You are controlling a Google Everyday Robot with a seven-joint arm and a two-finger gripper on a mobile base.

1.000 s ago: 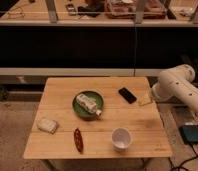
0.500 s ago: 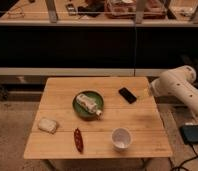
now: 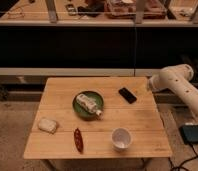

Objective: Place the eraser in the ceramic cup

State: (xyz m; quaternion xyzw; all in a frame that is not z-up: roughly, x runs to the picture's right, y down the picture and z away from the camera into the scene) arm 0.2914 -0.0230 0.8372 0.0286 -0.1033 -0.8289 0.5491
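The reach is in hand: the gripper (image 3: 151, 85) is held at the surface's (image 3: 142, 125) right edge, near the eraser (image 3: 127, 95), untouched; whether it is open cannot be told. A descent onto the eraser is called for before the ceramic cup (image 3: 121, 138).

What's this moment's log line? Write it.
gripper at right edge of table | eraser on table, ungrasped | ceramic cup upright near front edge

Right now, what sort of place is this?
Likely a lab or workshop test area: a light wooden table, a cluttered counter behind it, a cabled dark box on the floor. The gripper is at the table's right edge.
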